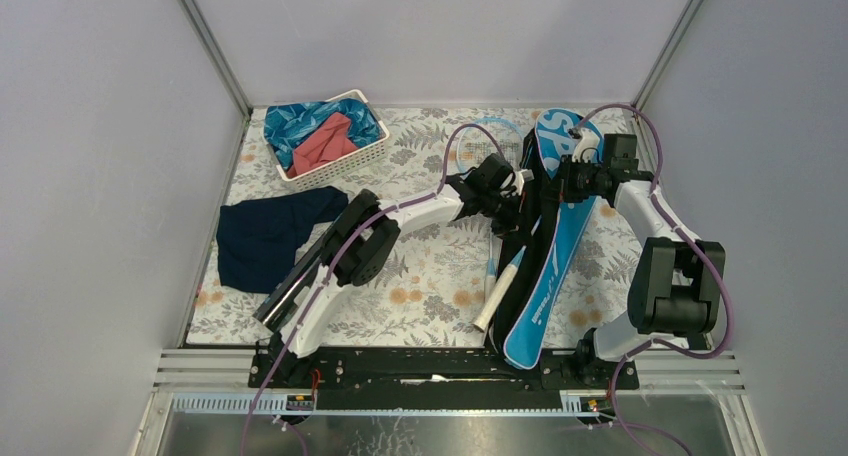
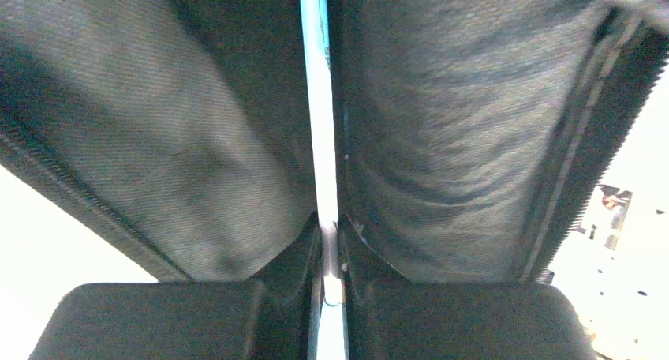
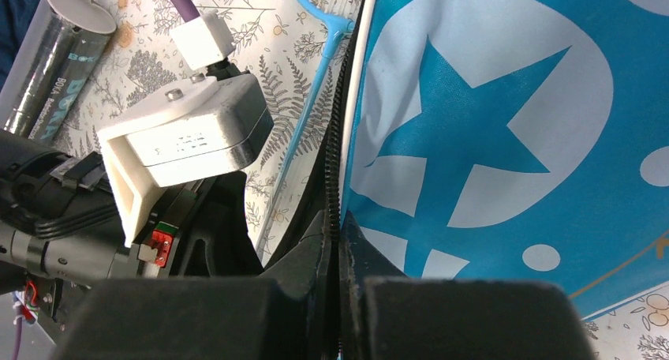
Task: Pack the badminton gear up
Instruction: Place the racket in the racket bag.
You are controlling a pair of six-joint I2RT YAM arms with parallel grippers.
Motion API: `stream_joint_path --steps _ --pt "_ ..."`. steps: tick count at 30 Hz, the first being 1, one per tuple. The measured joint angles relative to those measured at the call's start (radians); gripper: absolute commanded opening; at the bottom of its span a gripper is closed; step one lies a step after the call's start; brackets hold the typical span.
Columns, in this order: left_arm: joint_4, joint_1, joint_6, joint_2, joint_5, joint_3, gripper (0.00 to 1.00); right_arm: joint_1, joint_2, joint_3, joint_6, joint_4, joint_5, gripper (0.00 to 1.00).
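The blue "SPORT" bag (image 1: 550, 266) lies lengthwise at the right of the table, its black lining opened up. My left gripper (image 1: 515, 208) reaches into its open side. In the left wrist view it (image 2: 330, 222) is shut on the thin light-blue shaft of a racket (image 2: 315, 99), between the bag's black walls (image 2: 442, 139). The racket's white handle (image 1: 497, 296) sticks out towards the front. My right gripper (image 3: 333, 222) is shut on the bag's zipper edge (image 3: 337, 139), next to the blue star print (image 3: 489, 139). The black tube (image 1: 285, 294) lies at front left. No shuttlecocks are in view.
A white basket (image 1: 345, 166) with blue and red cloths stands at back left. A navy cloth (image 1: 265, 236) lies at the left. A light-blue racket head (image 1: 478, 156) lies on the flowered cloth behind the left gripper. Grey walls close in three sides.
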Motion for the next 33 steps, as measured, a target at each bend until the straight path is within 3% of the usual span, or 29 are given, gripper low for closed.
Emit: stream_joint_path --steps 8,17,20,24,27,33 --pt "0.12 -0.016 -0.179 0.012 0.019 -0.006 0.0 0.0 -0.018 -0.037 0.058 0.068 0.005 0.0" --pt "0.176 -0.032 -0.208 0.091 0.004 0.005 0.0 0.0 -0.018 -0.037 0.1 0.084 -0.026 0.0" --pt "0.189 -0.034 -0.216 0.101 0.005 0.011 0.04 0.0 -0.017 -0.037 0.109 0.086 -0.027 0.0" --pt "0.208 -0.034 -0.222 0.103 0.012 0.012 0.18 -0.003 -0.016 -0.031 0.12 0.087 -0.028 0.0" --pt "0.224 -0.035 -0.206 0.103 0.016 0.012 0.35 -0.003 -0.013 -0.015 0.126 0.08 -0.029 0.0" --pt "0.215 -0.025 -0.079 0.093 0.02 0.008 0.57 -0.003 -0.011 0.031 0.127 0.031 -0.011 0.0"
